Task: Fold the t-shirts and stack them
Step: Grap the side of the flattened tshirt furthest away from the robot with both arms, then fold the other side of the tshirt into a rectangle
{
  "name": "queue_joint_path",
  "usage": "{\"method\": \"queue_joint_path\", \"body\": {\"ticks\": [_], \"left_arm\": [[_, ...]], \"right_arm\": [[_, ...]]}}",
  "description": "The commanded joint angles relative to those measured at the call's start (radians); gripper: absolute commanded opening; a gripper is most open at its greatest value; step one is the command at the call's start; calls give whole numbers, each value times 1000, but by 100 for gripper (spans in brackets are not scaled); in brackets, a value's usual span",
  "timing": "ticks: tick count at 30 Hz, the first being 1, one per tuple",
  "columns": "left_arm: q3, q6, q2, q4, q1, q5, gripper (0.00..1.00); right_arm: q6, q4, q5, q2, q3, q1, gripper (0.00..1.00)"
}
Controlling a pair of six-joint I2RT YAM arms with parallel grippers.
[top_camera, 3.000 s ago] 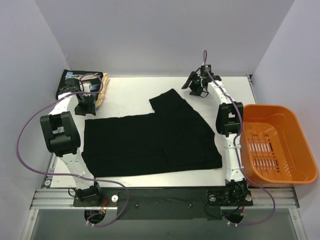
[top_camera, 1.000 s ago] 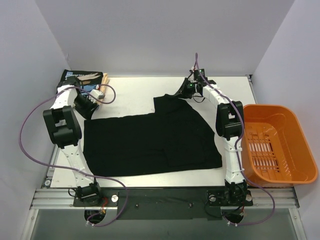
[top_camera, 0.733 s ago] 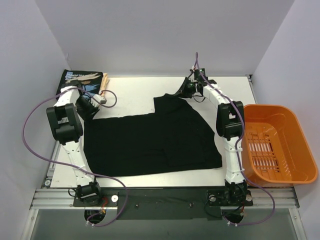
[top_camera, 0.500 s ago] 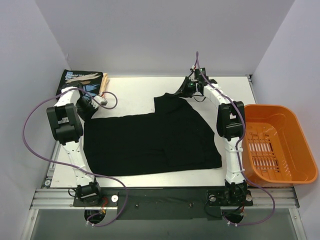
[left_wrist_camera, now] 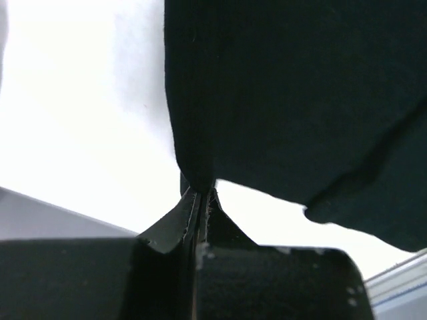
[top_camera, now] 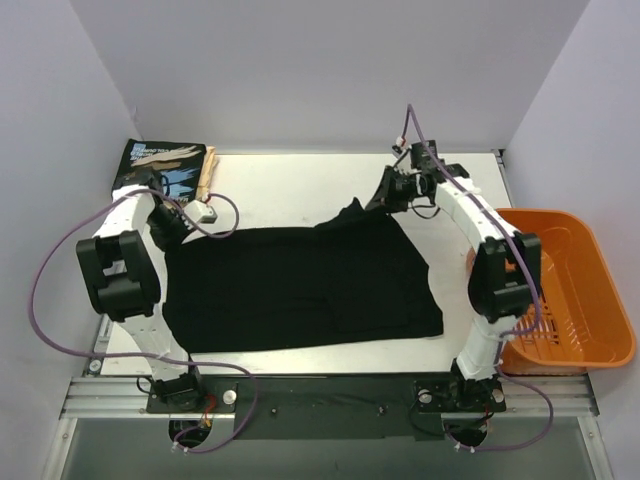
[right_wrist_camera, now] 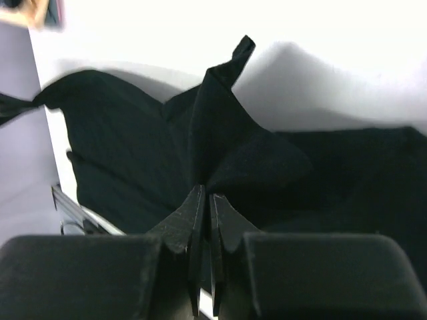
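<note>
Top external view gives me the plain black t-shirt [top_camera: 300, 285] spread flat across the middle of the white worktop [top_camera: 270, 185], with its far right corner drawn up into a peak. My right tool [top_camera: 382, 198] is clenched on that raised corner. On the right wrist camera the black cloth fans out from between its closed jaws. My left tool [top_camera: 172, 228] is clamped on the shirt's far left corner, and the left wrist camera shows the cloth edge pinched tight there. At the worktop's far left corner lies the folded printed black t-shirt [top_camera: 160, 165], with the edge of the cream t-shirt [top_camera: 208, 172] showing just beside it. The orange basket [top_camera: 560, 290] sits at the worktop's right edge, apart from the shirts.
</note>
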Motion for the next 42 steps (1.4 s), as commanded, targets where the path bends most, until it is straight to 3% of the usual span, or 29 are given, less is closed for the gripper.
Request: {"method": "queue_joint_path", "body": {"ticks": [1, 7, 11, 23, 28, 32, 42], "left_arm": [[-102, 111, -149, -49, -9, -18, 0], [-306, 188, -262, -18, -42, -119, 0], [-375, 195, -261, 28, -43, -148, 0], [-288, 209, -224, 149, -40, -231, 0], [-361, 214, -236, 132, -43, -208, 0], [-456, 223, -244, 210, -46, -240, 0], [-417, 224, -197, 253, -29, -282, 0]], "right_arm": [[-83, -135, -9, -219, -222, -2, 0], [-83, -181, 2, -392, -526, -31, 0], [-90, -169, 17, -416, -620, -63, 0], [-141, -259, 49, -396, -528, -127, 0], [-107, -293, 51, -429, -612, -72, 0], [-69, -284, 83, -422, -704, -20, 0], [-72, -256, 118, -351, -718, -37, 0]]}}
